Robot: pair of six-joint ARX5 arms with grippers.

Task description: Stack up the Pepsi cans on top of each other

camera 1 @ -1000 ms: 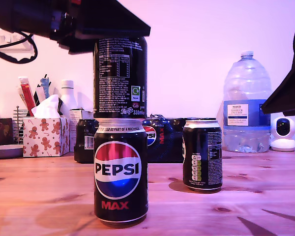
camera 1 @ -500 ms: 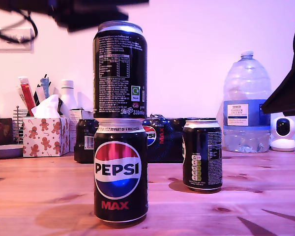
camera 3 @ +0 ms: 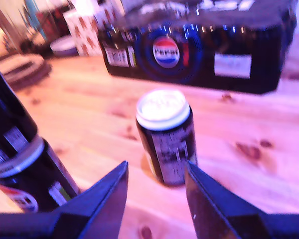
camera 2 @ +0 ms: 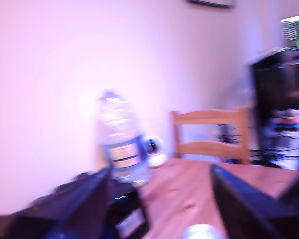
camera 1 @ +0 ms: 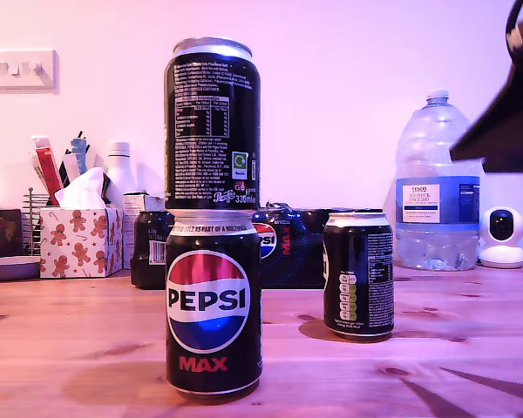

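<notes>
Two cans (camera 1: 213,218) stacked; third can (camera 3: 165,135) loose, exterior view's right. Your second gripper (camera 3: 157,186) above it, jaws apart: descend, grip. First gripper (camera 2: 159,199) jaws apart, empty.

Two black Pepsi cans stacked upright near the counter's front edge, top can (camera 1: 213,122) on logo can (camera 1: 213,305); third can (camera 1: 358,273) stands alone nearby.

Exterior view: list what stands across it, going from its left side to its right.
Tissue box → stacked Pepsi cans → lone Pepsi can → water bottle → small white camera.
</notes>
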